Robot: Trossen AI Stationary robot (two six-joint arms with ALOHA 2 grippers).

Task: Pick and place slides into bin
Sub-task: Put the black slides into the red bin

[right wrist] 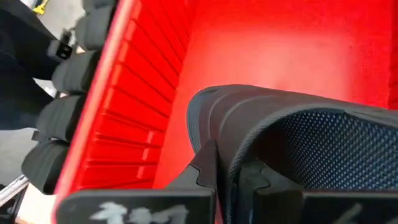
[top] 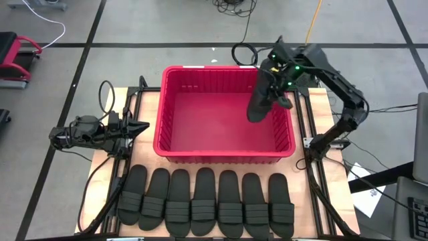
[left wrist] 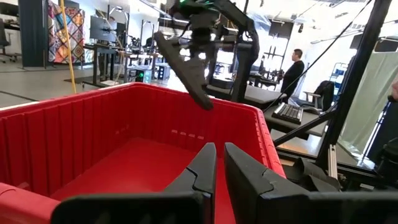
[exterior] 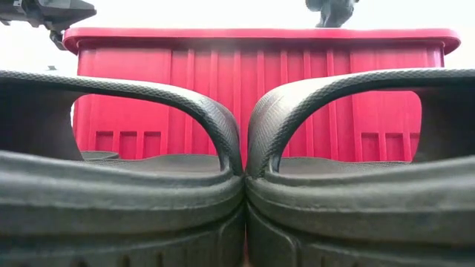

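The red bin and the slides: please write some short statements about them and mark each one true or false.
1. The right end effector holds one slide above the bin. True.
2. Four slides lie inside the bin. False: its floor is bare.
3. Seven slides lie in a row on the table in front of the bin. True.
4. The left end effector holds a slide. False: it is shut on nothing, beside the bin.
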